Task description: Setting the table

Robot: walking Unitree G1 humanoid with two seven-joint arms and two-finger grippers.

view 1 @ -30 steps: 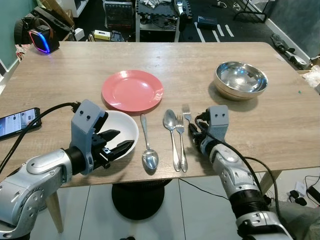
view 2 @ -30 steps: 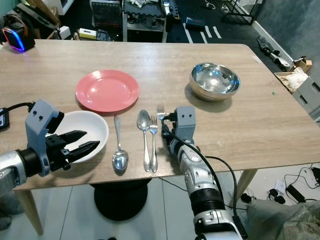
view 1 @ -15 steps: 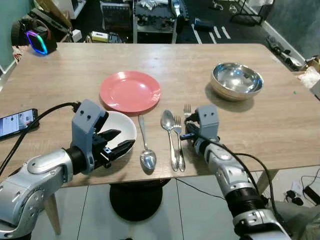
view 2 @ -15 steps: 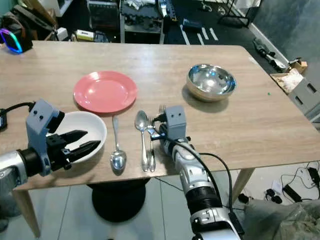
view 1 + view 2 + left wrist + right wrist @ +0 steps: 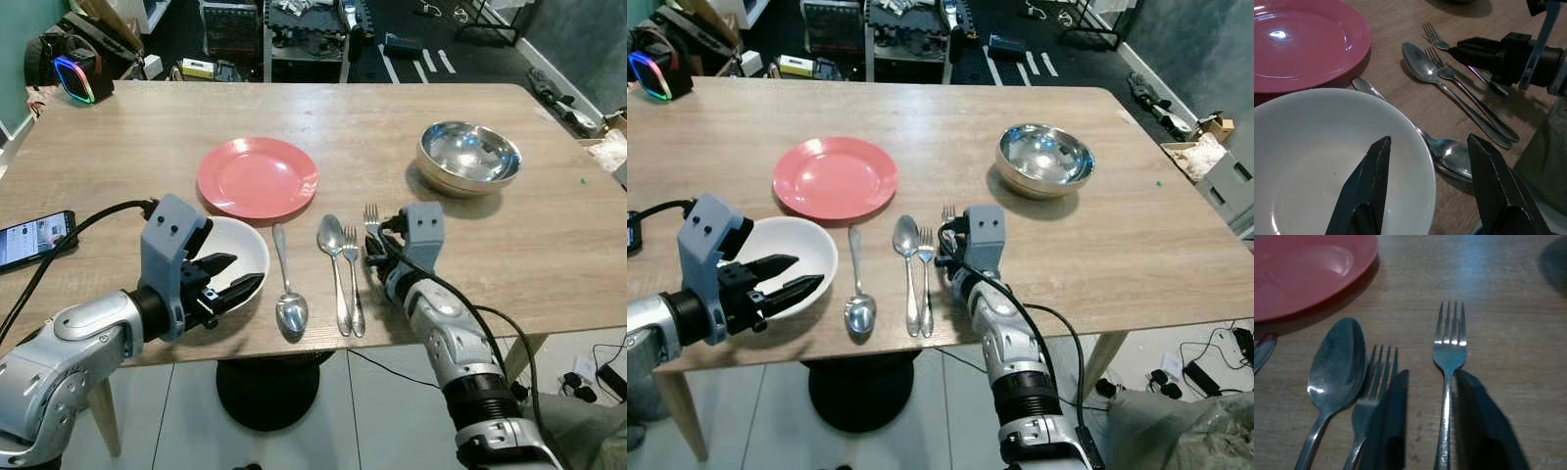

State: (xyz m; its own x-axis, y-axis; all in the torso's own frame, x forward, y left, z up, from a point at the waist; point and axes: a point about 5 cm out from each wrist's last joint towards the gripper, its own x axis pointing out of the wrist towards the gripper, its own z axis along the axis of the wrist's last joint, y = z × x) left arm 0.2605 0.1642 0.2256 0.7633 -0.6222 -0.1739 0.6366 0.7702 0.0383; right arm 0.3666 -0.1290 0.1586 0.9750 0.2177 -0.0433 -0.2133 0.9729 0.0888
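Right gripper (image 5: 1425, 421): low over the table (image 5: 549, 255), 2 fingers spread with a fork (image 5: 1449, 350) lying between them, handle running back under the wrist. No contact discernible; fork flat on the wood. Judgement: fingers straddle the handle so a close would pinch it across its narrow width.

Left gripper (image 5: 1427, 188): spread, hovering at the near rim of the white bowl (image 5: 1312, 161), 1 finger over the inside, 1 outside. Likely set to take the rim.

Layout: pink plate (image 5: 258, 176) mid-table; bowl near edge, beside it. Right of the bowl, in order: spoon (image 5: 290, 311), bowl end toward the robot; second spoon (image 5: 331, 238); second fork (image 5: 351, 274); then the straddled fork. Steel bowl (image 5: 468, 155) far right, well apart.
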